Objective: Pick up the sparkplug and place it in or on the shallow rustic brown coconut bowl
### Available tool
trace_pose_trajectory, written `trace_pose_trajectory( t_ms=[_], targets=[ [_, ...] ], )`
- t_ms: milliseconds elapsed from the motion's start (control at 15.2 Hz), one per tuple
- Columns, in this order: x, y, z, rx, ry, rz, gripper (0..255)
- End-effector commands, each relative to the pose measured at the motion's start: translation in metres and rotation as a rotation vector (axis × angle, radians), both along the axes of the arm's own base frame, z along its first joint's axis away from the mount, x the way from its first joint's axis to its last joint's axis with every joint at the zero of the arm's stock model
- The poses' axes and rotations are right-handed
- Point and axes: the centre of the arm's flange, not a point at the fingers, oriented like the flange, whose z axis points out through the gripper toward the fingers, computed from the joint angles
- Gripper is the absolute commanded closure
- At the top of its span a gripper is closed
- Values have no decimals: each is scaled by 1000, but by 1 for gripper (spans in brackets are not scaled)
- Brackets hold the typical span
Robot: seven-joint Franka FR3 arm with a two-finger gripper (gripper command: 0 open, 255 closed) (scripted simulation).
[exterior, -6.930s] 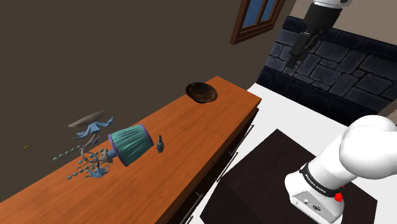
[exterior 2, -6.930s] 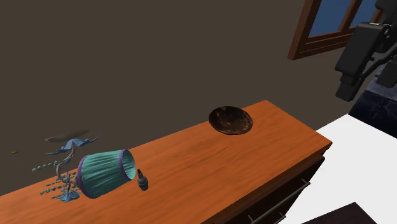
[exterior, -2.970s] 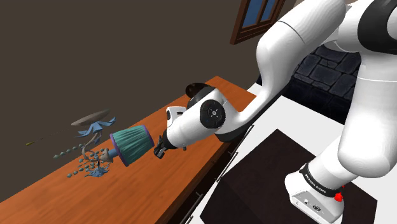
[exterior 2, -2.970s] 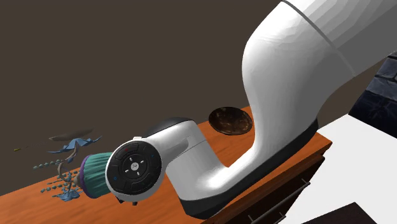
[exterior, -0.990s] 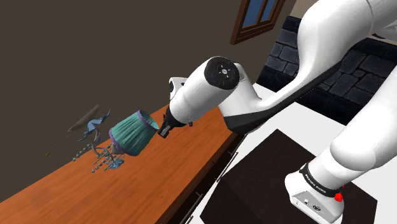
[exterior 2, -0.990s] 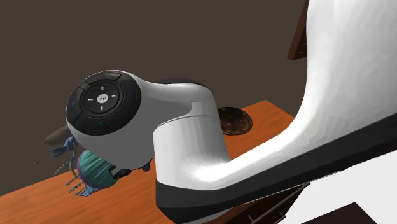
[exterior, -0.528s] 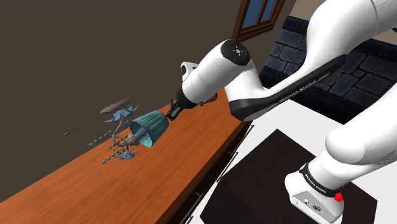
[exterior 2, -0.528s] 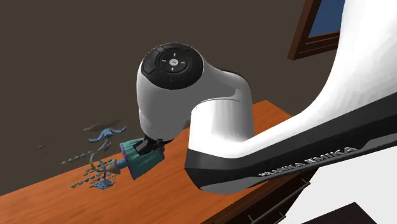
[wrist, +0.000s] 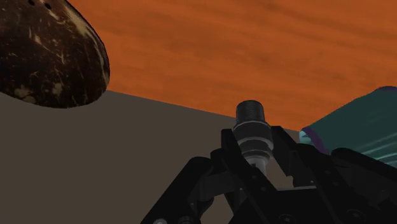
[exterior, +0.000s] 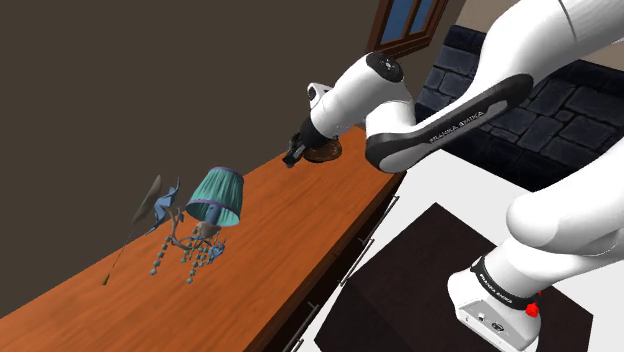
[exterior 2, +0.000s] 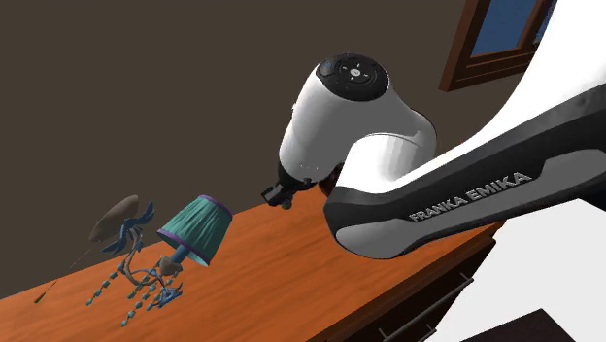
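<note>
My black gripper [wrist: 254,145] is shut on the sparkplug [wrist: 252,119], a small grey metal plug with a threaded tip that sticks out past the fingers. The dark brown speckled coconut bowl [wrist: 48,54] lies ahead of the gripper and off to one side, on the orange wooden table [wrist: 254,57]. In the shoulder view the gripper [exterior: 293,154] hangs above the table just to the left of the bowl [exterior: 326,152], which the arm partly hides. In the second exterior view the gripper [exterior 2: 275,192] is under the white wrist.
A lamp with a teal shade [exterior: 215,195] and blue beaded ornaments [exterior: 185,248] stands tilted on the table, down the shoulder view's left of the gripper. Its shade [wrist: 359,130] shows beside the fingers. A dark wall runs behind the table; drawer fronts [exterior: 345,262] line its near edge.
The gripper has carried the sparkplug toward the shoulder view's upper right, up to the bowl. The lamp, which was against the gripper, now lies apart from it with its shade swung upward.
</note>
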Motion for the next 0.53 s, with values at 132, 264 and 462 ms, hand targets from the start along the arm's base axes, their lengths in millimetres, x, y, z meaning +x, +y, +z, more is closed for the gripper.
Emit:
trace_pose_trajectory(
  t_ms=[132, 264, 462],
  targets=[
    [26, -49, 1, 4, 1, -1, 255],
    [37, -72, 1, 4, 1, -1, 255],
    [54, -108, 1, 4, 1, -1, 255]
  ],
)
